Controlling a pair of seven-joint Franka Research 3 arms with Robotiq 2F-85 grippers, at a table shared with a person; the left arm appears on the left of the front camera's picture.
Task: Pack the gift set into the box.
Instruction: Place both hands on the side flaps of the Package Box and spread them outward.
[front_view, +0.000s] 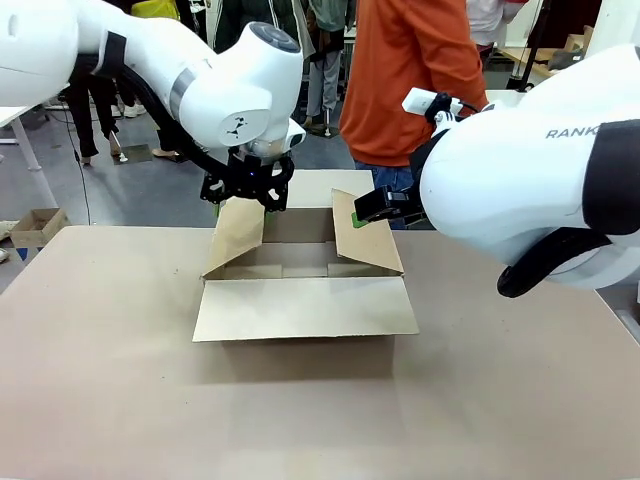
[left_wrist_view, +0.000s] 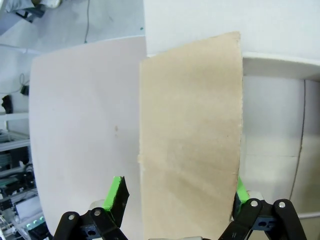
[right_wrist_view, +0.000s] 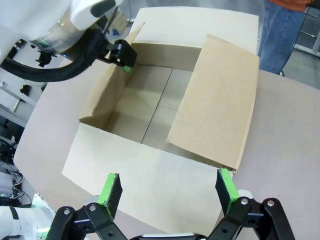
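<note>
1. Table (front_view: 100, 400): plain beige top, spanning the front view from near edge to far edge.
2. Box (front_view: 262, 271): brown corrugated carton, standing open at the middle of the table, nearer the far edge than the near one and well apart from both side edges.
3. Near flap (front_view: 305, 308): folded outward toward the near edge, lying close to level.
4. Inner floor (right_wrist_view: 150, 107): plain cardboard crossed by the seams of the bottom flaps, seen from the right wrist.
5. Left-hand flap (left_wrist_view: 190, 125): on the robot's left side of the box, standing up steeply.
6. Left gripper (front_view: 247, 198): held over the top edge of the left-hand flap, fingers pointing down. The jaws are spread wide and pinch nothing. In the left wrist view the flap rises between the two green pads (left_wrist_view: 117, 192), with one long edge just beside one pad and apart from the other.
7. Right-hand flap (right_wrist_view: 215, 100): leaning inward over the opening.
8. Right gripper (front_view: 365, 212): at the far end of the right-hand flap, one green pad showing against the cardboard. The jaws are spread wide with nothing between them. Whether the pad touches the flap cannot be told from these angles.
9. Far flap (right_wrist_view: 200, 20): folded outward toward the far edge.
10. Person (front_view: 410, 80): in an orange top and blue jeans, standing at the far edge, directly behind the box.
11. Small carton (front_view: 35, 225): brown and open-topped, on the floor beyond the table's far left corner.
</note>
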